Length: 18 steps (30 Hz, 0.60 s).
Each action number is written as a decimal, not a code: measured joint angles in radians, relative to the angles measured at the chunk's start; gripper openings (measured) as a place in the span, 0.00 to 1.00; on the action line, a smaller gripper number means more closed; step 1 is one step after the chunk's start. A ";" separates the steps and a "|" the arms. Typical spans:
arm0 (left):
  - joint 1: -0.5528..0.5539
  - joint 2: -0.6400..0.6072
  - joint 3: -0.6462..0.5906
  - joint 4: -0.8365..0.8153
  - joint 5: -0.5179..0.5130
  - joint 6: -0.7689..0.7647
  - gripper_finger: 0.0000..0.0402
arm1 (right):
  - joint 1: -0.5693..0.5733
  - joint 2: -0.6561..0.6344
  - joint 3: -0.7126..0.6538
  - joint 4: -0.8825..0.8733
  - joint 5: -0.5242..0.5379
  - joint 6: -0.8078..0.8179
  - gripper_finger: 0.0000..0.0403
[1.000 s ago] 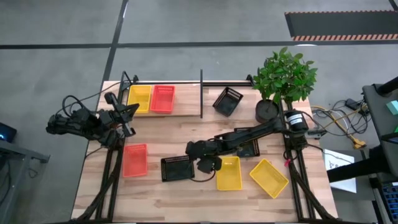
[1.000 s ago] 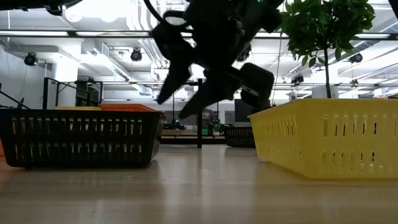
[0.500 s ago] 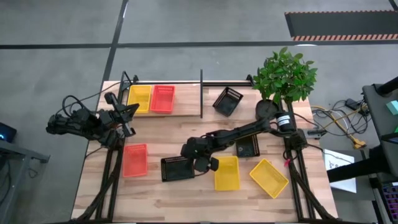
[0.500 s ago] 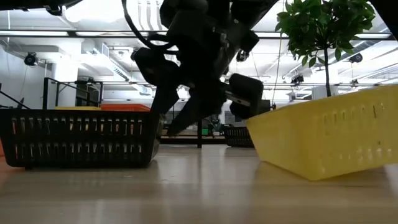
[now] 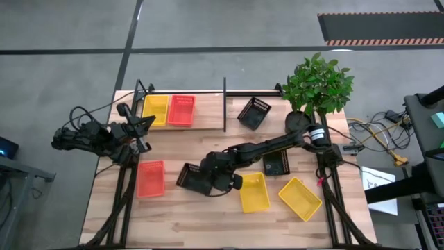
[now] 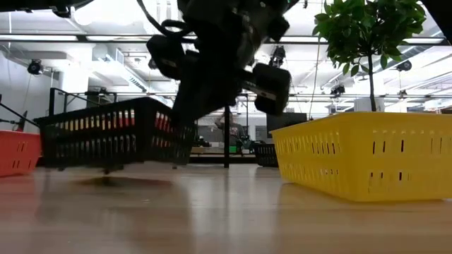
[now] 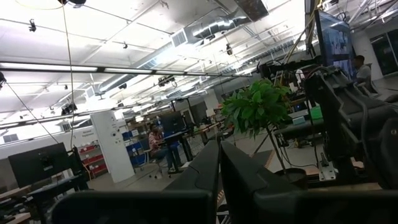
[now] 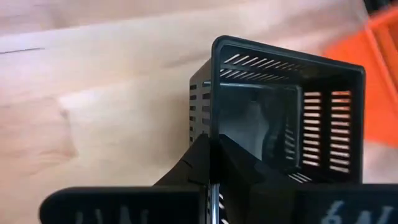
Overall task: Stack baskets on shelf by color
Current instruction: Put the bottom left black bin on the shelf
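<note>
The right gripper (image 5: 205, 175) was clenched on a wall of the black basket (image 5: 195, 178), tilted off the table (image 5: 173, 208) at center, its grip point hidden overhead; the left gripper (image 5: 144, 126) sat clenched at nine o'clock.

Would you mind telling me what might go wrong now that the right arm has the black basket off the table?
1. The right gripper pinches only one wall of the black basket, which hangs tilted; it may swing or slip out.
2. The yellow basket lies right beside the gripper and could get knocked as the arm moves.
3. Another black basket sits askew on the table, so stacking onto it may go crooked.
</note>
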 joint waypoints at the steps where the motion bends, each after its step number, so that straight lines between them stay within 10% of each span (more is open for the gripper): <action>1: 0.000 0.000 0.000 0.000 0.000 0.000 0.00 | 0.001 -0.003 0.017 -0.016 0.039 0.022 0.03; 18: 0.000 0.000 0.000 0.000 0.000 0.000 0.00 | -0.016 -0.015 0.418 -0.325 0.650 0.409 0.02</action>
